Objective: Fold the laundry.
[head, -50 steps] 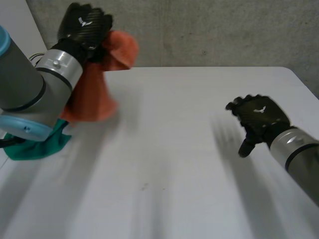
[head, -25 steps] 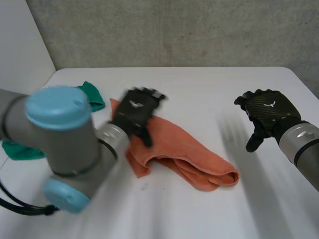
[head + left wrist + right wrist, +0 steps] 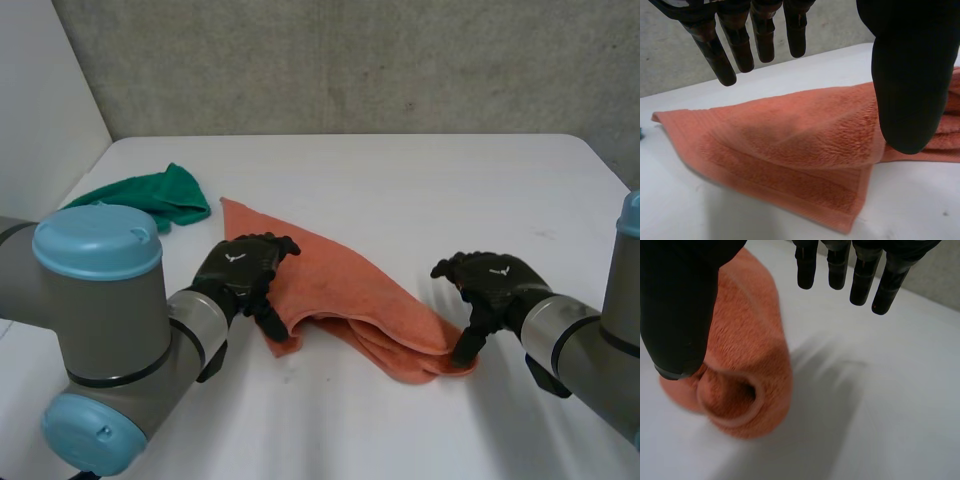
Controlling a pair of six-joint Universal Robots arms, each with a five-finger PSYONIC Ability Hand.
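On the white table (image 3: 420, 180), a crumpled green cloth (image 3: 160, 195) lies at the far left. The left hand (image 3: 238, 272) hovers over the near-left corner of the orange towel (image 3: 345, 295), fingers and thumb spread wide, holding nothing. The right hand (image 3: 492, 282) is at the towel's bunched right end, fingers straight, thumb apart from them, gripping nothing.

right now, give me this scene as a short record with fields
surface: white table
orange towel: lying loosely bunched on the middle of the table, not neatly folded
green cloth: crumpled at the table's far left, apart from both hands
left hand: open, fingers straight, over the towel's left end
right hand: open, fingers straight, thumb by the towel's rolled right end
held: nothing gripped by either hand
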